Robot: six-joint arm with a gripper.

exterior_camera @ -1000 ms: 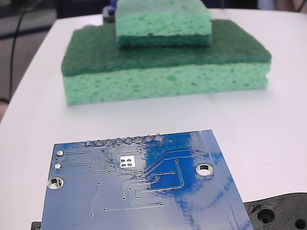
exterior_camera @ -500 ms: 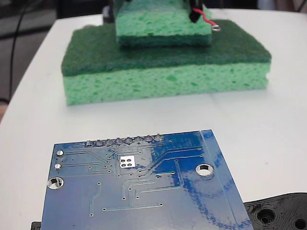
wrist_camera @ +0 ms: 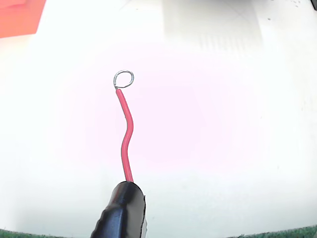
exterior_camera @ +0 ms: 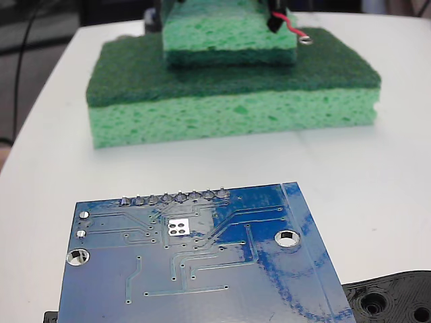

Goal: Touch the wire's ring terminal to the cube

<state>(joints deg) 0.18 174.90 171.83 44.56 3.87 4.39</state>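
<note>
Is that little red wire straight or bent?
Bent. In the wrist view the red wire snakes in a gentle S from its black sleeve up to the small silver ring.

Gripper out of view — orange block (wrist_camera: 17, 17) cut by wrist-view corner.

table: white round-edged top (exterior_camera: 377, 168), brightly lit, its curved edge running down the left of the fixed view
floor: grey, dim, left of the table beyond its edge (exterior_camera: 27, 74)
cable: thin black line (exterior_camera: 21, 60) hanging over the floor, left of the table
far background: dark, blurred shapes behind the table's far edge, not identifiable
light: strong and even; in the wrist view the table surface (wrist_camera: 223, 148) is washed out nearly white
</note>
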